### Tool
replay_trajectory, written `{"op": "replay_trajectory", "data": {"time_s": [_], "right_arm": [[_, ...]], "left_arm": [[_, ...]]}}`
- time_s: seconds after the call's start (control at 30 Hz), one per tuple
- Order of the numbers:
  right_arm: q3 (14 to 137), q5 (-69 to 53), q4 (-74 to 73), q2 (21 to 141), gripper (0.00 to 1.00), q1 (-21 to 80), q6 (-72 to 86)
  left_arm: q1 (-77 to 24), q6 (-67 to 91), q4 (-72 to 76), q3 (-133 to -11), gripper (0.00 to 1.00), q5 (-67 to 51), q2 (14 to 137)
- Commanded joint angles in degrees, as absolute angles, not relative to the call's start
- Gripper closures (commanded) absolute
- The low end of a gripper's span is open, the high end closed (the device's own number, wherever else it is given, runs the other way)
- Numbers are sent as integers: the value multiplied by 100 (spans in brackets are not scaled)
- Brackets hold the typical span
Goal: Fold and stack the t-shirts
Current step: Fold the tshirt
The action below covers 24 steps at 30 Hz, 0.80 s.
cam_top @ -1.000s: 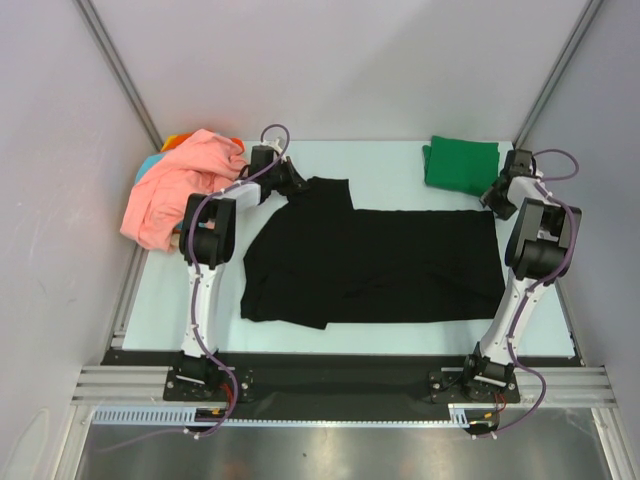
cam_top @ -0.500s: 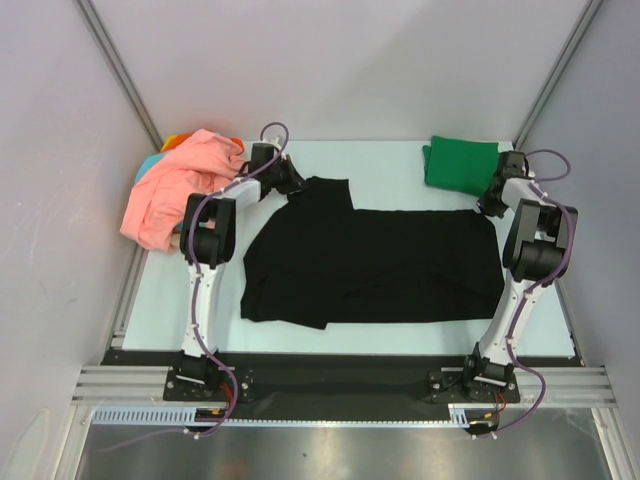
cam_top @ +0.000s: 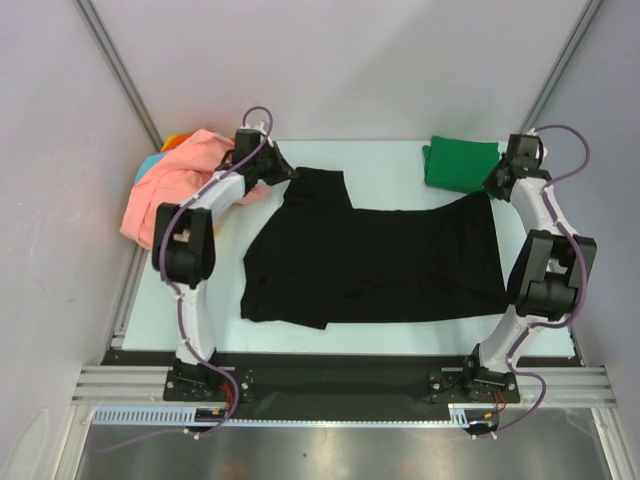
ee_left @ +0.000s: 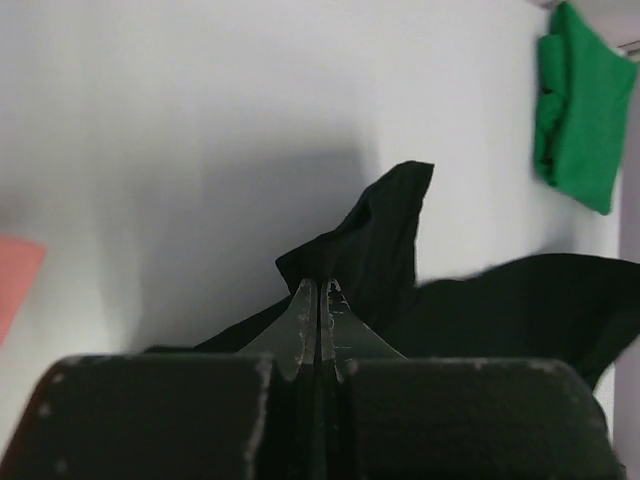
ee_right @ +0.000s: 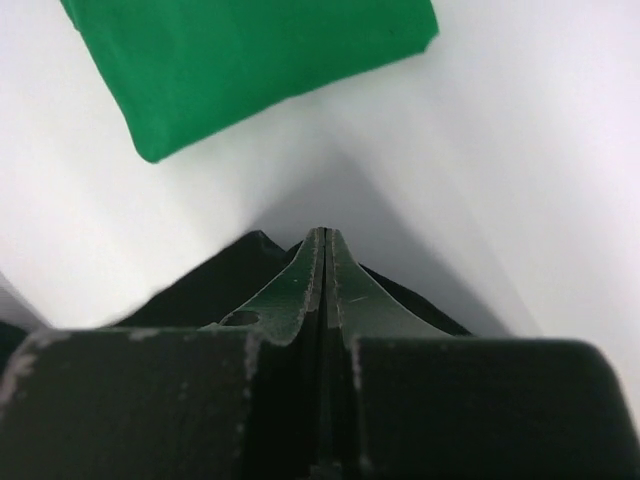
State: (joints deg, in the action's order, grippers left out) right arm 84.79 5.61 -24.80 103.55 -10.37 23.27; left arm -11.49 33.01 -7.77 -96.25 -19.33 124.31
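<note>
From above, the black t-shirt (cam_top: 370, 265) lies spread across the middle of the pale table (cam_top: 390, 160), mostly flat, with its two far corners pulled up. The left gripper (cam_top: 283, 178) sits at the far left corner, where a narrow flap of black cloth runs up to it. The right gripper (cam_top: 490, 188) sits at the far right corner, and the shirt's far edge slopes up towards it. A folded green t-shirt (cam_top: 460, 163) lies at the far right of the table, just beside the right gripper. At the far left, a crumpled salmon-pink t-shirt (cam_top: 165, 185) hangs over the table's edge, and an orange t-shirt (cam_top: 175, 141) and a teal t-shirt (cam_top: 148, 163) show from under it.

In the left wrist view, the left gripper (ee_left: 319, 295) has its fingers (ee_left: 305, 320) pressed together with no gap. They are clamped on a fold of the black t-shirt (ee_left: 375, 240), which rises in a peak just past the tips. The green t-shirt (ee_left: 580, 110) is in the upper right corner, and a bit of the salmon-pink t-shirt (ee_left: 15, 280) shows at the left edge.

In the right wrist view, the right gripper (ee_right: 324, 240) also has its fingers (ee_right: 300, 290) tight together. The black t-shirt (ee_right: 220, 280) bunches on both sides of the tips. The pinch itself is hidden, but the cloth appears caught between them. The green t-shirt (ee_right: 250, 60) lies flat on the table beyond, apart from the tips.
</note>
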Motion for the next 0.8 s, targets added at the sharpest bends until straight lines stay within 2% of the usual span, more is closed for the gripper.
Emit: {"op": "replay_trajectory", "data": {"time_s": [0.0, 0.3, 0.53, 0.77], "right_arm": [[8088, 387, -2391, 10029, 100, -1099, 2311], [6620, -121, -1811, 9097, 100, -1757, 2803], [6039, -334, -1574, 8667, 100, -2363, 3006], [5766, -501, -1415, 8596, 100, -2575, 3138]], "left_arm": [[-1125, 3226, -808, -9151, 100, -1758, 11392], [-1195, 3059, -1072, -7358, 100, -1293, 9687], [-1485, 3050, -870, -5707, 100, -993, 8456], [-1828, 3155, -1353, -4914, 100, -440, 7208]]}}
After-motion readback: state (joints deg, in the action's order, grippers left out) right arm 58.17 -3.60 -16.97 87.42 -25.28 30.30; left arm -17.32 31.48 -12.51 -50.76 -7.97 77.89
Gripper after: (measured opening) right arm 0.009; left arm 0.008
